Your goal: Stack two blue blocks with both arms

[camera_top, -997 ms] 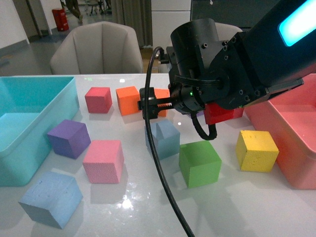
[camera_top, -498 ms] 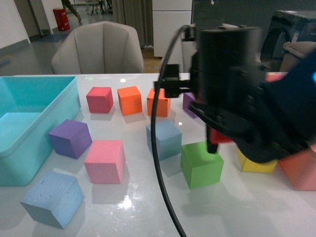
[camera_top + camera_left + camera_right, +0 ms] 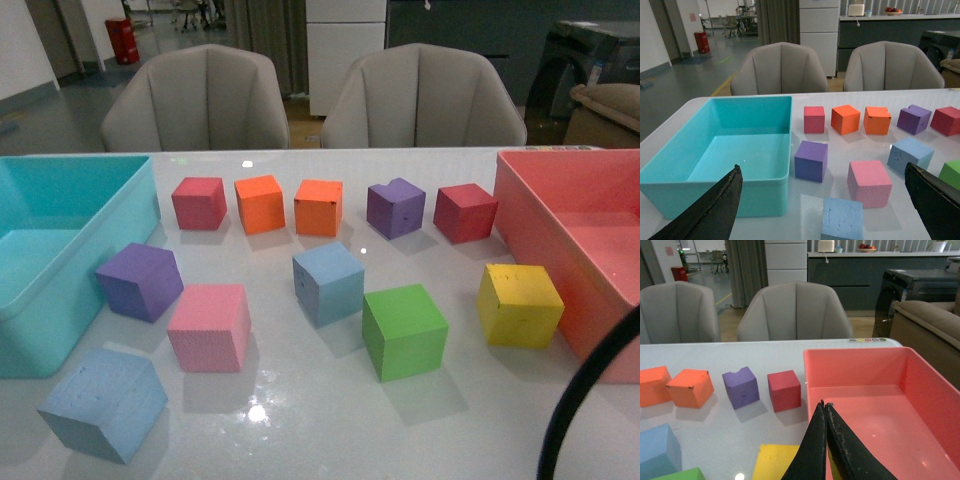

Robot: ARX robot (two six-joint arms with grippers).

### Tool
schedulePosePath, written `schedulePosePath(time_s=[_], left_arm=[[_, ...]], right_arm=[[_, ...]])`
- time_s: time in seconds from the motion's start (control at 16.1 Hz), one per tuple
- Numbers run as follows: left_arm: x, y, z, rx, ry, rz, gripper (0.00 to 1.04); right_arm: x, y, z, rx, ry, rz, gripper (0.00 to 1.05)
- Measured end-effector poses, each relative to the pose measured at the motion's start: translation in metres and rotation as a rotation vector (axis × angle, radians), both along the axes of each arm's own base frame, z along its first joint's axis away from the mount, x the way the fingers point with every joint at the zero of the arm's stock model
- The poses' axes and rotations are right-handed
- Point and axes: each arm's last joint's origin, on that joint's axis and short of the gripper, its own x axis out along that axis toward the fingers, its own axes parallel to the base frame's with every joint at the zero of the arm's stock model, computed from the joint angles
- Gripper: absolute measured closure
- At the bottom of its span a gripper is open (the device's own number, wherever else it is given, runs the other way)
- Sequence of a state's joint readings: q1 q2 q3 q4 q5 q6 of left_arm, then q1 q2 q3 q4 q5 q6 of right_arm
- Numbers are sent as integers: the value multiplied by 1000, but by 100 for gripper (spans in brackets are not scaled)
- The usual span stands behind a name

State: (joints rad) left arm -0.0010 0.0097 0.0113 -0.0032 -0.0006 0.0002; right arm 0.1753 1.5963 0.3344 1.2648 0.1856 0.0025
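Two blue blocks sit well apart on the desk: the middle block at its centre, the near block by the front-left corner, just before the teal bin. Both look like light, slightly squashy foam, best pinched gently across opposite flat faces. The left gripper gapes wide; the right gripper is pinched together, empty. The front view shows no arm, only a cable.

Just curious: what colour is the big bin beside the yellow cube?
Salmon pink; the bin shows best in the right wrist view.
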Motion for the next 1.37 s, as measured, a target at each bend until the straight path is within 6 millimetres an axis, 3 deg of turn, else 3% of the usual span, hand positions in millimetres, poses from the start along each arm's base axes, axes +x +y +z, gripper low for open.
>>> schedulePosePath(time_s=[0.31, 0.44, 0.69, 0.87, 1.37], left_arm=[[0, 0, 0, 0, 0, 0, 7], [0, 0, 0, 0, 0, 0, 7], [0, 0, 0, 0, 0, 0, 7], [0, 0, 0, 0, 0, 0, 7], [0, 0, 0, 0, 0, 0, 7]], right_arm=[[-46, -19, 13, 0, -1, 7, 103], [-64, -26, 7, -3, 32, 4, 103], [-84, -40, 11, 0, 16, -2, 103], [-101, -40, 11, 0, 11, 3, 103], [-123, -40, 17, -1, -4, 3, 103]])
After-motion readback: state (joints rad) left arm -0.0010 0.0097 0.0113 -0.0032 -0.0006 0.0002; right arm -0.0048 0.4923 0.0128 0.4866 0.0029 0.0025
